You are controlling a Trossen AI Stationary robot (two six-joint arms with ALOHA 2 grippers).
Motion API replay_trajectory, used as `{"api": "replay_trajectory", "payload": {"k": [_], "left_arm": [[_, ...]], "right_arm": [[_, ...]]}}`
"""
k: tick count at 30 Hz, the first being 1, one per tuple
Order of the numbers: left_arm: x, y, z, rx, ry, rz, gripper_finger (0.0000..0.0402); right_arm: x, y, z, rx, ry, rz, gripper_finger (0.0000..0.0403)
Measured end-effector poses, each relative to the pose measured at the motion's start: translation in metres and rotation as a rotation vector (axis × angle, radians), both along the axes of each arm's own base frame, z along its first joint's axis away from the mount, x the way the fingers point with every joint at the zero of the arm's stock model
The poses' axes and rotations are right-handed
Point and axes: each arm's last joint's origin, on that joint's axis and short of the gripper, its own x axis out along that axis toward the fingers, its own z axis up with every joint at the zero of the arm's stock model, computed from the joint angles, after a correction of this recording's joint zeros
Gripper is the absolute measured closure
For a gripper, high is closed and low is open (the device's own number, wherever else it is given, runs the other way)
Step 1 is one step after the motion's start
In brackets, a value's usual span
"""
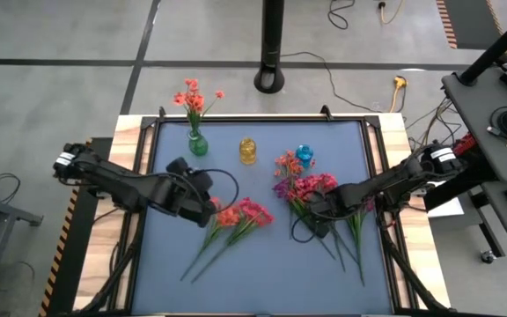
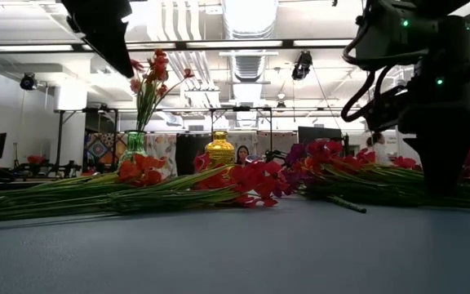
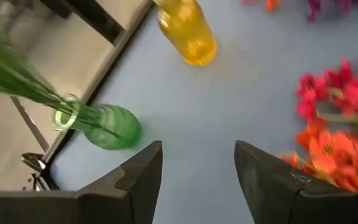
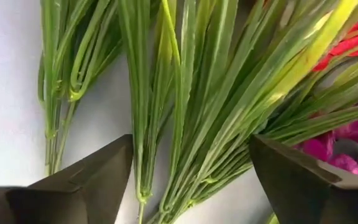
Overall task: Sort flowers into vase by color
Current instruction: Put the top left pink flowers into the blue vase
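A green vase (image 1: 198, 144) at the far left of the blue mat holds orange-red flowers (image 1: 193, 95). A yellow vase (image 1: 248, 151) and a blue vase (image 1: 304, 154) stand to its right. Orange and pink-red flowers (image 1: 240, 214) lie at mid-table, their stems (image 1: 202, 255) running toward the near left. My left gripper (image 3: 197, 168) hangs open and empty above their blossom end, tilted toward the green vase (image 3: 107, 127). A pile of purple, red and orange flowers (image 1: 302, 186) lies on the right. My right gripper (image 4: 191, 174) points down, open, its fingers on either side of that pile's green stems (image 4: 185, 106).
The mat's raised dark frame (image 1: 157, 132) runs just behind the green vase. Loose stems (image 1: 352, 239) from the right pile reach toward the near edge. Bare mat lies along the near side (image 2: 243, 253). A black stand foot (image 1: 271, 81) stands on the floor beyond the table.
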Motion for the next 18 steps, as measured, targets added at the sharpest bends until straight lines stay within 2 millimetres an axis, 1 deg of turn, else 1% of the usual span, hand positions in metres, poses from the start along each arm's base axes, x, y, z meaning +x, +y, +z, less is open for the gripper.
{"api": "replay_trajectory", "payload": {"k": [6,10,18], "left_arm": [[-0.015,-0.003,-0.008,0.054,-0.095,0.037,0.0234],[-0.017,-0.002,-0.012,0.119,-0.105,0.038,0.024],[-0.016,-0.002,-0.008,0.174,-0.136,0.042,0.0242]], "right_arm": [[-0.001,-0.001,0.007,0.009,-0.037,-0.013,0.0147],[-0.001,-0.001,0.009,0.013,-0.05,-0.028,0.0189],[0.002,-0.001,0.008,0.004,-0.071,-0.038,0.0277]]}}
